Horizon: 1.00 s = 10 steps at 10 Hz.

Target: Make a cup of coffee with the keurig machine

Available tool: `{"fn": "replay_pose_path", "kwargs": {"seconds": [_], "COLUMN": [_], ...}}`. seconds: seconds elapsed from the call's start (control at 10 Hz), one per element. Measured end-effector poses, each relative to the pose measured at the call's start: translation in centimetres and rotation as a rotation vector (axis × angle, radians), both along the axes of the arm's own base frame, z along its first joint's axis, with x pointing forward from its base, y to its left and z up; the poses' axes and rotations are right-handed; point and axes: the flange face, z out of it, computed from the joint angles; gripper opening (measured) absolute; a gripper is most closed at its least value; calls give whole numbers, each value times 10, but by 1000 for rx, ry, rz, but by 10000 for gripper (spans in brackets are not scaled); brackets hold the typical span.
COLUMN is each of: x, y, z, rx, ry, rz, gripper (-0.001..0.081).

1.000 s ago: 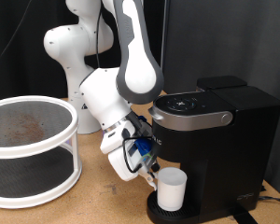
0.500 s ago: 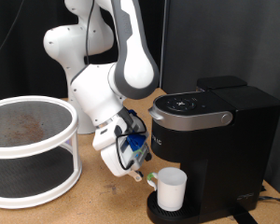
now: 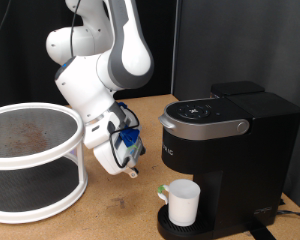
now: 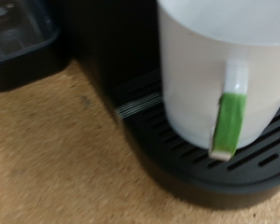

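White and glossy, the cup (image 3: 182, 203) stands on the round drip base of the keurig machine (image 3: 228, 160) at the exterior view's right, under its rounded head, apart from the arm. The gripper (image 3: 129, 166) hangs over the wooden surface (image 3: 110, 215) between the machine and a white round two-tier rack (image 3: 35, 160) at the left, holding nothing visible; whether its jaws are spread or pressed together cannot be told. In the wrist view the cup (image 4: 224, 70) is at the upper right, its handle edged green, resting on the black slotted base (image 4: 191, 168).
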Motion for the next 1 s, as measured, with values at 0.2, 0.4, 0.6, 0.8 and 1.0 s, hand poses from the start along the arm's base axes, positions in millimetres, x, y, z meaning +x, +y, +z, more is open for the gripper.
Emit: {"fn": "replay_pose_path", "kwargs": {"seconds": [0.2,0.4,0.6,0.8,1.0], "x": [-9,-5,-1,1,-3], "y": [-3,5,11,15,15], "z": [7,20,46,74,82], "rx": [13,72,109,133,141], "ry": [-8,-34,-60,-103,-105], "rz": [11,35,46,62,65], "gripper": [797,797,797,797,797]}}
